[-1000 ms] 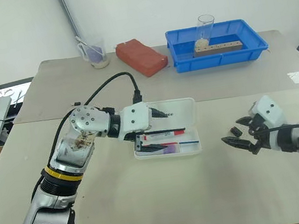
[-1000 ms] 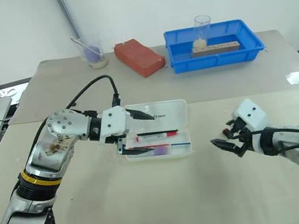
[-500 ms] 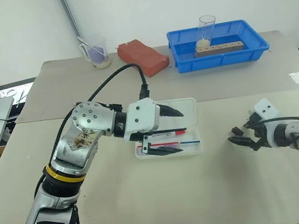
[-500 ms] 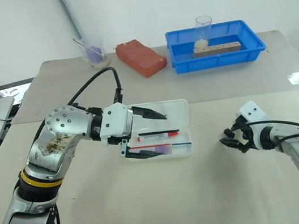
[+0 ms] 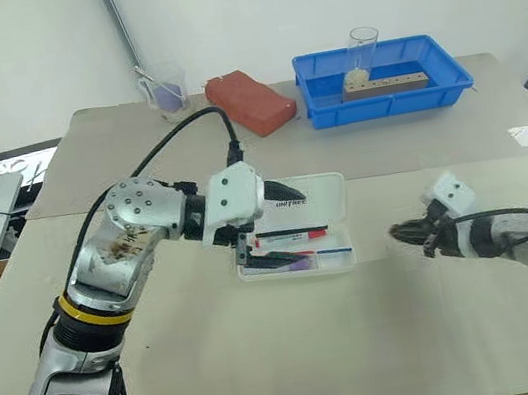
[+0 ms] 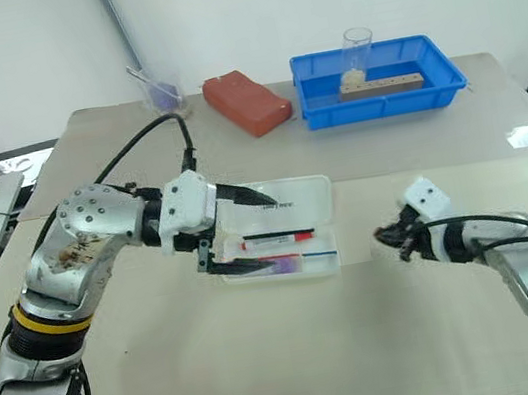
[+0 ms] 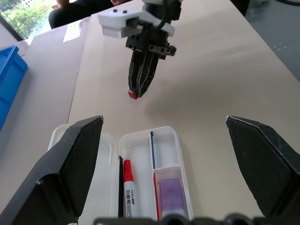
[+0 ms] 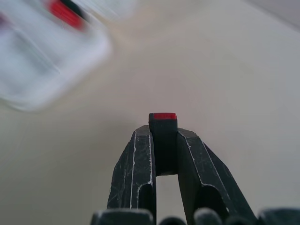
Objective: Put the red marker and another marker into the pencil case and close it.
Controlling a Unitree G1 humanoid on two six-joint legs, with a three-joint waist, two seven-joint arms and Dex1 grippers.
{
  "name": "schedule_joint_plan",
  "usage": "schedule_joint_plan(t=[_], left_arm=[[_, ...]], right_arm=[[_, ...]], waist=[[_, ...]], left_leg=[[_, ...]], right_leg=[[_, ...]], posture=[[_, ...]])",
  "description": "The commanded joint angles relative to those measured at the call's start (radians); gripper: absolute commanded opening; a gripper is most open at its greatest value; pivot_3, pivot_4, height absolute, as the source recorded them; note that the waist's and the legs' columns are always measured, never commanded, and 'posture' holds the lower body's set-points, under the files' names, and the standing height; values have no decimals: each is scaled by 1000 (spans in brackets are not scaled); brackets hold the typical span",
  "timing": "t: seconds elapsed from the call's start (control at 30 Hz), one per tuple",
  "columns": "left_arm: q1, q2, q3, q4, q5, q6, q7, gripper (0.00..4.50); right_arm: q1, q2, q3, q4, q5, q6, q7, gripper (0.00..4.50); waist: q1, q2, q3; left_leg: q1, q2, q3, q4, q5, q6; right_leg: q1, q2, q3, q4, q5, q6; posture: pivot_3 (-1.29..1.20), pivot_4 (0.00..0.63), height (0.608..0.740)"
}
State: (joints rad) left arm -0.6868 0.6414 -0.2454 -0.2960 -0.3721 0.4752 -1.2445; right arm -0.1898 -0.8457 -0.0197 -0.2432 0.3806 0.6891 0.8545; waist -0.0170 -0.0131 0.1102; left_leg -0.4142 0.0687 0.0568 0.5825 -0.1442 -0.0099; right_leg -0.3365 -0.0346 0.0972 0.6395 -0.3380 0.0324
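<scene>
Open pencil case (image 5: 296, 238) on my worktop (image 5: 269, 349), lid back; the red marker (image 7: 128, 190) and the lavender marker (image 7: 170, 194) lie in its tray. My left gripper (image 5: 272, 232) hovers over the case, fingers spread wide, empty. My right gripper (image 8: 161, 140), well apart from the case, has its fingers pinched on a small black red-tipped piece (image 8: 163, 136).

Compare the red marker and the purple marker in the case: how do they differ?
The red marker is slim; the purple marker is thicker. The red marker has a white barrel with a red cap; the purple marker is lavender. The red marker is longer than the purple marker. Both lie flat inside the open case.
</scene>
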Motion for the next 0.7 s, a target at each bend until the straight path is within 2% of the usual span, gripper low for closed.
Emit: schedule_joint_plan(t=[0.03, 0.17, 0.33, 0.7], left_arm=[[17, 61, 51, -17, -59, 58, -35, 4500], [48, 146, 29, -41, -53, 53, -98, 4500], [74, 146, 25, -76, -57, 52, -81, 4500], [103, 151, 37, -89, -53, 48, -45, 4500]], right_arm=[[-67, -11, 51, -121, 34, 1, 69, 272], [-132, 13, 162, -126, 6, -13, 112, 272], [-192, 33, 250, -44, -70, -78, 137, 272], [-204, 45, 285, 5, -133, -128, 180, 272]], waist=[[-1, 0, 0], [4, 1, 0], [20, 0, 1], [18, 0, 1]], left_leg=[[0, 0, -1, 0, 0, 0], [1, 0, -1, -1, 0, 0], [-1, -1, -1, 2, 0, 0], [-1, 0, -1, 3, 0, 1]], right_leg=[[0, 0, 0, 0, 0, 0], [0, 1, 0, 0, -1, -1], [0, -1, 0, 0, 0, -2], [1, 0, 0, 1, 0, -4]], posture=[[0, 150, 740], [0, 150, 740], [0, 150, 740], [0, 150, 740]])
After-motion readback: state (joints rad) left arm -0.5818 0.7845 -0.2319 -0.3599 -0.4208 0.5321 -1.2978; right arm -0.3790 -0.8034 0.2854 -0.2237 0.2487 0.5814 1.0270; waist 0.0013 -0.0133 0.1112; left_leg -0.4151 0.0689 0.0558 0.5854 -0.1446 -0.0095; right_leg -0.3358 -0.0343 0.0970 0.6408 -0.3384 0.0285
